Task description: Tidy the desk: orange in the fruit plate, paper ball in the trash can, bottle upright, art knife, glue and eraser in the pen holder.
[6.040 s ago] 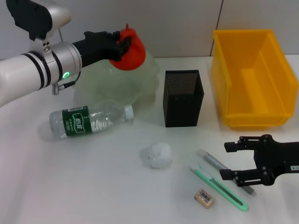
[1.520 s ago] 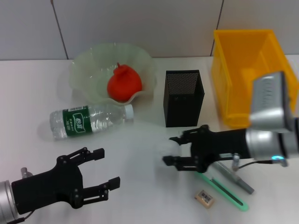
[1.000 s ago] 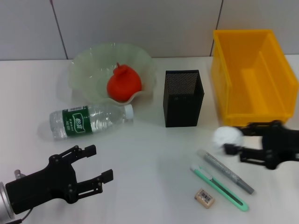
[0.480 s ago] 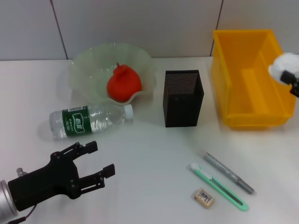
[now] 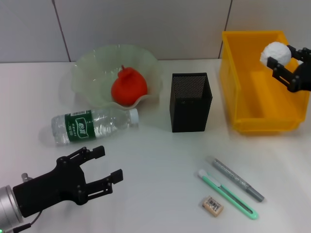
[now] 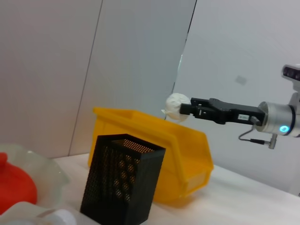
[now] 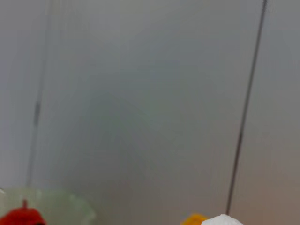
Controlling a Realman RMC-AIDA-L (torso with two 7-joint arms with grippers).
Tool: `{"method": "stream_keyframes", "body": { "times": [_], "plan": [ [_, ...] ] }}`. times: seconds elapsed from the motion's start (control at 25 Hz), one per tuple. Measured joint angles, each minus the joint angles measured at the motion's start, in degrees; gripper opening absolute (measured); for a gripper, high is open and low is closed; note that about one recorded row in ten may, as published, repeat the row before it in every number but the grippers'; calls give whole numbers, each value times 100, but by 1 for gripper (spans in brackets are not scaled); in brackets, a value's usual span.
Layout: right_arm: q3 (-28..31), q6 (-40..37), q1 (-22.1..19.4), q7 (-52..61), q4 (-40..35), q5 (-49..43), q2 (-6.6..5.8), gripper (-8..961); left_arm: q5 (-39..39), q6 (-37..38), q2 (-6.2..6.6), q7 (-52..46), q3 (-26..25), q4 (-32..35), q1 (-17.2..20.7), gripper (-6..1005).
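My right gripper (image 5: 279,54) is opening on the white paper ball (image 5: 273,51), letting it go above the far right part of the yellow trash can (image 5: 243,77). The left wrist view shows the same ball (image 6: 177,105) over the bin (image 6: 154,140). The orange (image 5: 129,87) lies in the green fruit plate (image 5: 92,68). On its side in front of the plate is the bottle (image 5: 92,125). The black mesh pen holder (image 5: 190,102) stands mid-table. Grey glue pen (image 5: 238,179), green art knife (image 5: 227,194) and eraser (image 5: 212,205) lie at the front right. My left gripper (image 5: 108,163) is open at the front left.
A grey panelled wall runs behind the table. The trash can sits close to the right of the pen holder. White tabletop shows between the bottle and the small items.
My right gripper has lifted the paper ball off the table and carried it up and right over the trash can, then shifted slightly left. The left arm moved from over the plate to the front left.
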Motion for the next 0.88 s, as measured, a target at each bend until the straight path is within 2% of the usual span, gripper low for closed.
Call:
{"method": "stream_keyframes", "body": {
  "times": [0.24,0.64,0.88],
  "plan": [
    [-12,310,146,-28,161,-8,-9,588,2,-61,-2,22,0,-3,-30,855],
    [44,337,165,-17,272,38,-3,732,2,-199,12,26,-21,-3,-117,854],
    [48,-61,-1,137,181,275,-6,748,3,-204,31,19,-51,-3,-174,854]
  ]
}}
